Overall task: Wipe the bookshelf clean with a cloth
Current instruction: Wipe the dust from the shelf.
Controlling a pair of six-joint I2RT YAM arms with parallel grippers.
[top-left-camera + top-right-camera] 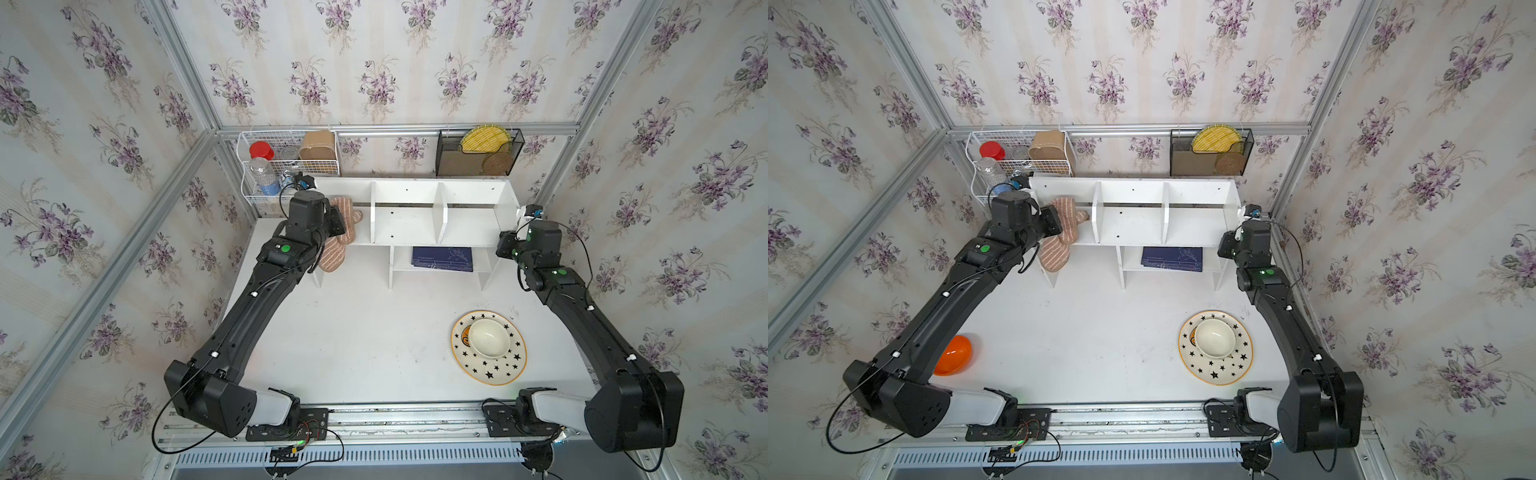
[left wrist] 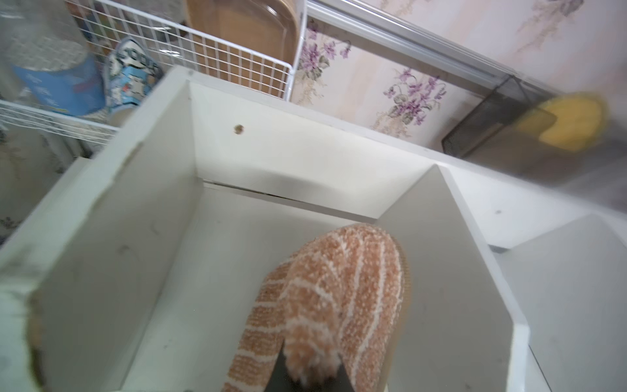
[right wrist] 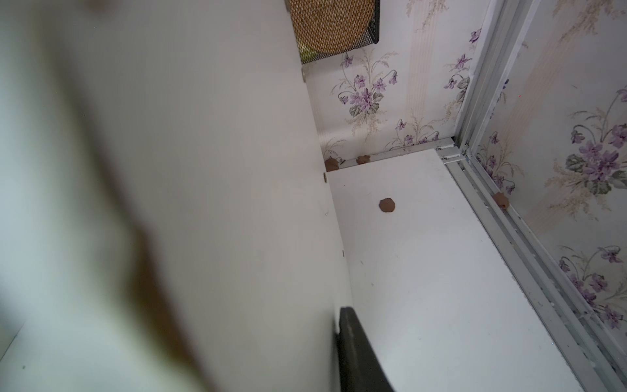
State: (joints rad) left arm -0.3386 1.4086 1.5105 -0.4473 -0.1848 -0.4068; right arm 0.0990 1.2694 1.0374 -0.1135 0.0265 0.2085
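One hand does the work: the left gripper is clamped tight on a bunched end of the soft tan-brown towel with thin white stripes. The rest of the cloth humps up just ahead of the fingers, inside the end compartment of the wide white board bookshelf, close by the first divider. In both top views another fold hangs below the hand, over the front edge.

To wipe well, imo: press the hump flat on the floor board, drag w/ steady contact from back wall to front, then side panel and corners.

The right gripper sits at the far end panel, prob. bracing the unit. One dark finger lies along the panel's outer face; can't tell its grip.

Writing: the dark blue book on the lower shelf has pale lettering, too small to read. The blue-and-white packet in the white wire basket beyond the hand is blurred, nothing legible.
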